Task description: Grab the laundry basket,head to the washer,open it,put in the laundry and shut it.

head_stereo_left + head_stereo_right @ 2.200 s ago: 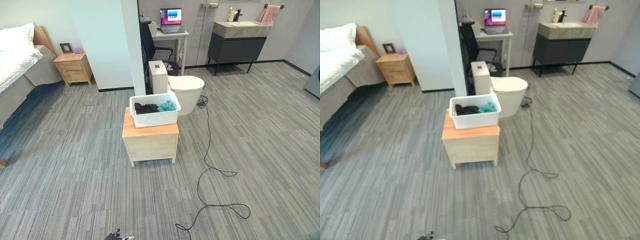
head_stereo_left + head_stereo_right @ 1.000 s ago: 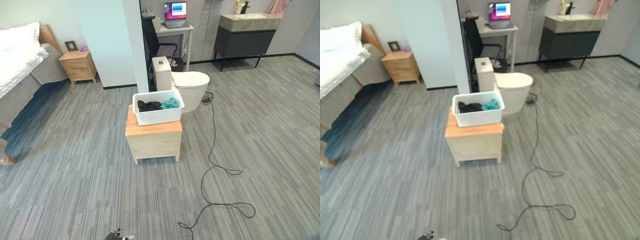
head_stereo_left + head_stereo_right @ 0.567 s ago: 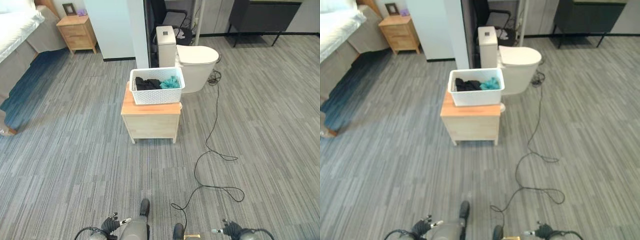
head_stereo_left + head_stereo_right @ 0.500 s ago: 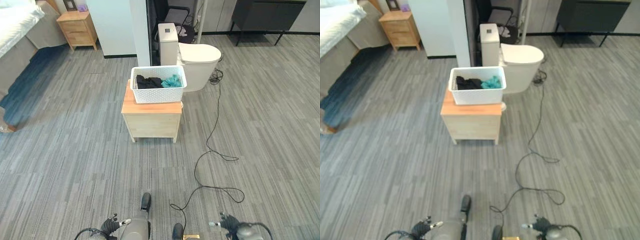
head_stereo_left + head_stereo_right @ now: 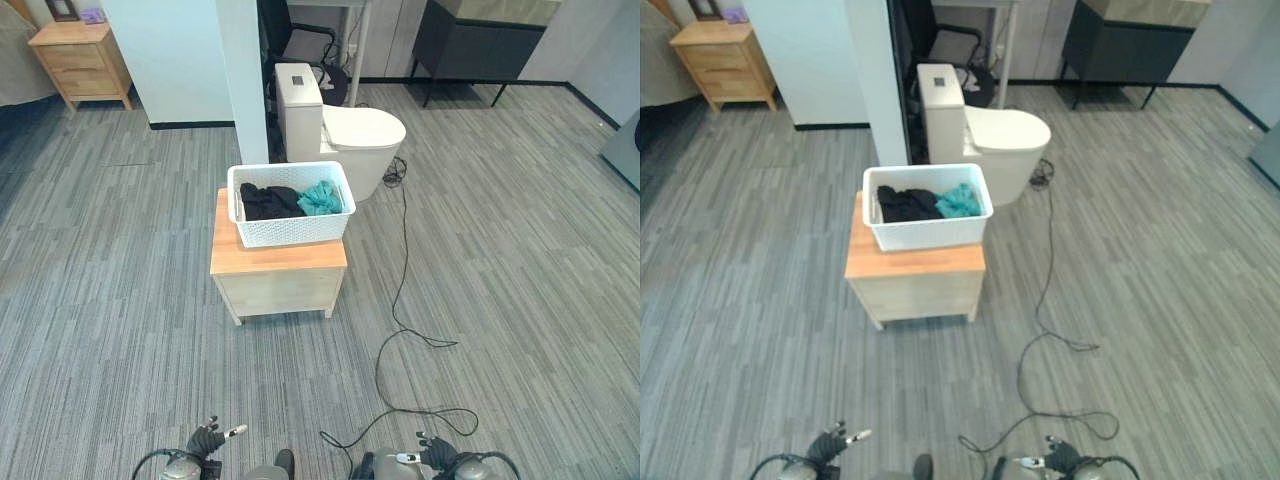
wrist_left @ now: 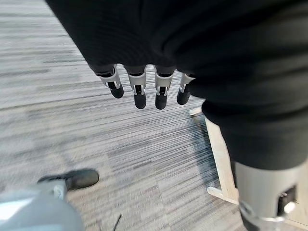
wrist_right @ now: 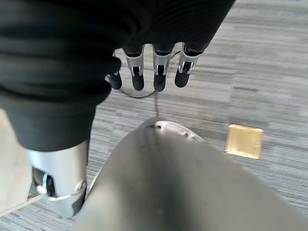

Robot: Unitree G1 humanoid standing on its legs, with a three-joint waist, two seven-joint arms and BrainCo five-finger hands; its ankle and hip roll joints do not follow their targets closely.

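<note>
1. Nearest, low at the front edge of the eye views, the left hand (image 5: 205, 440) and the right hand (image 5: 437, 456) hang over the grey striped floor (image 5: 120, 330) well short of the furniture; each wrist view shows its fingers (image 6: 139, 91) relaxed and straight, holding nothing.
2. A black cable (image 5: 400, 290) snakes across the floor between the right hand and the toilet.
3. Further ahead stands a low wooden cabinet (image 5: 278, 275) with the white laundry basket (image 5: 291, 204) resting on its top, toward the far edge.
4. The basket's long axis runs left to right across the view, a long side facing the robot; inside lie dark clothes (image 5: 265, 201) on the left and a teal garment (image 5: 321, 198) on the right.
5. Just behind is a white toilet (image 5: 340, 140), beside a white wall end (image 5: 240, 90).
6. Farthest, a wooden nightstand (image 5: 82, 60) at far left and a dark vanity (image 5: 480, 45) at far right.
</note>
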